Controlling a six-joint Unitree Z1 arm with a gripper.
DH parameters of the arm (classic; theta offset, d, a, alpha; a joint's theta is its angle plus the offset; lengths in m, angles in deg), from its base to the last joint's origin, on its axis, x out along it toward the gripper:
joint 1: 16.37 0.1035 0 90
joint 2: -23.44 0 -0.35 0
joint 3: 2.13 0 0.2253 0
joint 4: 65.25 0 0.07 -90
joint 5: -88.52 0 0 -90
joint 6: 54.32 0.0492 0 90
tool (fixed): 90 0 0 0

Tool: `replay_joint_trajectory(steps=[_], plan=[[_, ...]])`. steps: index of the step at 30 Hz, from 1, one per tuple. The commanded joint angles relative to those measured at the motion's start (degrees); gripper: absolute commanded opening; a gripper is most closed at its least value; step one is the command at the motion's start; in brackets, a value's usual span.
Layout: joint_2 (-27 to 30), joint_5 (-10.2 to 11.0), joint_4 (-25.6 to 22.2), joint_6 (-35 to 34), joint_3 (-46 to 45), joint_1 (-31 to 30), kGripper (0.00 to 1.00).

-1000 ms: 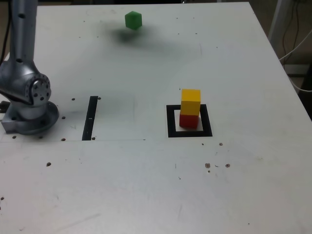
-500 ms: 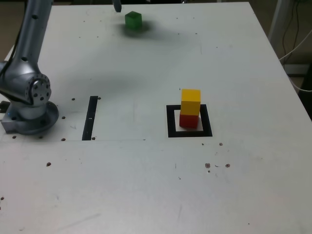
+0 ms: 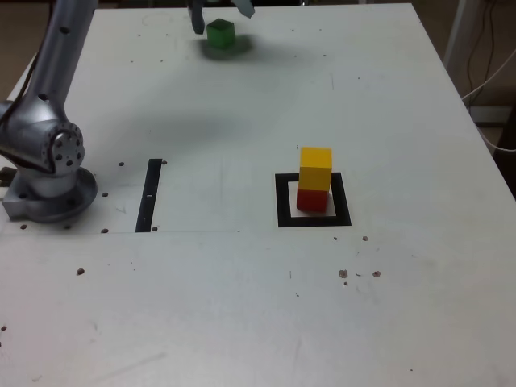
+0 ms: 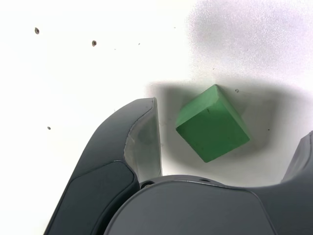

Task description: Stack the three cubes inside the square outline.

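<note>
The green cube (image 3: 220, 32) rests on the table at its far edge in the exterior view. My gripper (image 3: 221, 14) hangs over it, open, one finger on either side and clear of it. In the wrist view the green cube (image 4: 212, 123) lies turned at an angle between the two dark fingers (image 4: 142, 142), with a gap to each; the gripper (image 4: 227, 125) holds nothing. The yellow cube (image 3: 315, 168) stands on the red cube (image 3: 313, 199) inside the square outline (image 3: 282, 211) at the exterior view's middle right.
The arm's grey base (image 3: 48, 161) sits at the exterior view's left, with a straight black strip (image 3: 150, 194) beside it. The table's right edge (image 3: 476, 121) runs close to some cables and a metal leg (image 3: 484, 72).
The gripper's fingers have come down into the exterior view around the green cube. The dark shadow beside the cube has shrunk. The yellow and red cubes have not moved.
</note>
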State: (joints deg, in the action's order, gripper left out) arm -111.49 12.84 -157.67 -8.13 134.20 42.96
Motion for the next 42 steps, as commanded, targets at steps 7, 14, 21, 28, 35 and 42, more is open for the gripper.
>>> replay_joint_trajectory(steps=[7,14,21,28,35,42], plan=[[-2.04,-1.37,-0.65,0.31,0.89,0.18,0.92],[-3.19,-1.43,-0.92,0.31,2.24,0.24,0.91],[-4.48,-2.27,-1.37,0.31,3.02,0.57,0.89],[-5.2,-2.91,-1.7,0.31,3.09,0.61,0.84],[-5.31,-3.31,-1.96,0.11,3.42,0.77,0.77],[-5.43,-4.05,-1.99,-0.14,3.1,0.85,0.71]])
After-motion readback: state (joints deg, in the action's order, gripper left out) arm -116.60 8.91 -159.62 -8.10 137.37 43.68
